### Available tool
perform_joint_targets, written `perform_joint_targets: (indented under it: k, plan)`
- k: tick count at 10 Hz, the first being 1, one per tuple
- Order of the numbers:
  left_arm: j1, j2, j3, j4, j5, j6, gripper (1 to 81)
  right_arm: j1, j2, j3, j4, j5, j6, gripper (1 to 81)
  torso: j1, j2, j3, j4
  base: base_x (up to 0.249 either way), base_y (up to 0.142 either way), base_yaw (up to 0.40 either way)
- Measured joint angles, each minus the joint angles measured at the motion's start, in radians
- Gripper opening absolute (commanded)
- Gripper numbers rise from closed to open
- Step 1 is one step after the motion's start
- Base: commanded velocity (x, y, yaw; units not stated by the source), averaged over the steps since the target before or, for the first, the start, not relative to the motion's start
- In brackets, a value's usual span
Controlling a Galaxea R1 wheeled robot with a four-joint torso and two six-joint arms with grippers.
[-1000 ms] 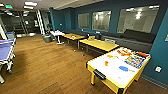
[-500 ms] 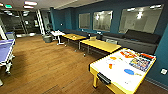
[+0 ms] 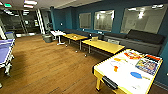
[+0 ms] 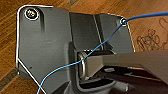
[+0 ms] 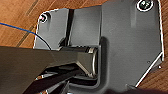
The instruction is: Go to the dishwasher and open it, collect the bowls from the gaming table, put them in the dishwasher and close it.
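You cannot tell how the jaws of either arm stand: both wrist views give you the robot's own dark plate and bar over the wooden floor (image 4: 155,30), with a thin blue cable (image 4: 75,63) crossing the left one.

Since half a second ago the whole head view has shifted, so your camera has moved, not the furniture. The yellow game table (image 3: 100,75) now sits larger in the lower right of the frame, and about the same sliver of the blue table-tennis table (image 3: 6,51) shows at the left edge.

Count one yellow game table, one table-tennis table, two wooden tables (image 3: 75,37) in a row, one white table (image 3: 57,33) beyond them, one dark sofa (image 3: 140,40) and three glass panels (image 3: 103,20) on the blue wall.

The game table's long axis runs from the lower middle of the frame up toward the right edge, and its end with the dark slot faces the lower left. On its white top lie orange pieces (image 3: 116,65), a blue piece (image 3: 136,75) and a colourful box (image 3: 146,66). You cannot tell whether any is a bowl, nor where the dishwasher is.
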Motion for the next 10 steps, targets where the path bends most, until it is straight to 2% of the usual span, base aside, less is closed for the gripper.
perform_joint_targets:
  k: [10]
  plan:
    - [0.0,0.001,-0.002,0.0,-0.001,0.0,81.1,-0.001,0.0,0.0,0.0,0.001,0.0,81.1,0.0,0.0,0.0,0.0,0.173,0.097,0.0]
